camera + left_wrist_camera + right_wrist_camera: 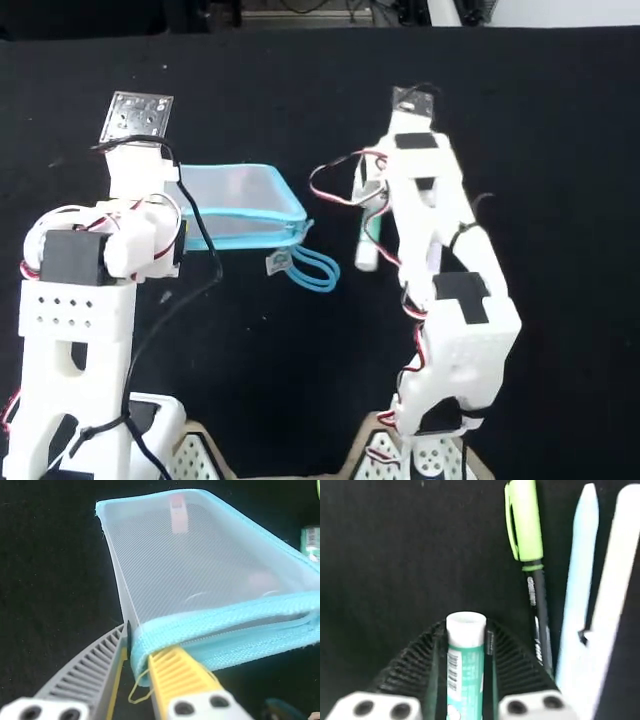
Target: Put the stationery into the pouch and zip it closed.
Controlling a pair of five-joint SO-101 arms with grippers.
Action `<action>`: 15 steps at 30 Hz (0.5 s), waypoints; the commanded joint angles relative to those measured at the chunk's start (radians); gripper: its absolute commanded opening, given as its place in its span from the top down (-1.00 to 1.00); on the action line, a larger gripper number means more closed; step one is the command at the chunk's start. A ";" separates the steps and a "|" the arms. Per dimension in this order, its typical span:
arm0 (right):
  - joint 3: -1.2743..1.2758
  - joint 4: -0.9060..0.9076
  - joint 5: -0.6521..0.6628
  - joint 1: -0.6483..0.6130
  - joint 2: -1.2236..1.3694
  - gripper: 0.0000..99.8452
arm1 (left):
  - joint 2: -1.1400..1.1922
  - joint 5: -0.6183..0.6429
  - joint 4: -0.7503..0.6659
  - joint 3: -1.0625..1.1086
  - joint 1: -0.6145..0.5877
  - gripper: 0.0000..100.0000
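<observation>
A: Left gripper (139, 642) is clamped on the pouch (200, 565) at its corner, right on the zip band, holding it up.

B: And the right gripper (465, 627) is closed on a tube (465, 670), held just beside the pouch's loop (315, 268), not inside.

A: A pen (525, 525) lies loose by that tube, outside the pouch too.

B: Faint shapes show through the mesh, but I can't tell if they're inside. My call: tube and pen to load, zipping not yet done.
</observation>
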 commanded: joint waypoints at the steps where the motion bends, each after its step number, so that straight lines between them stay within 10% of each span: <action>1: -0.073 0.124 0.187 -0.006 -0.015 0.98 | -0.020 0.005 0.000 -0.028 0.018 0.94; 15: 0.593 0.026 0.511 -0.118 -0.535 0.80 | -0.020 0.005 0.000 -0.028 0.018 0.94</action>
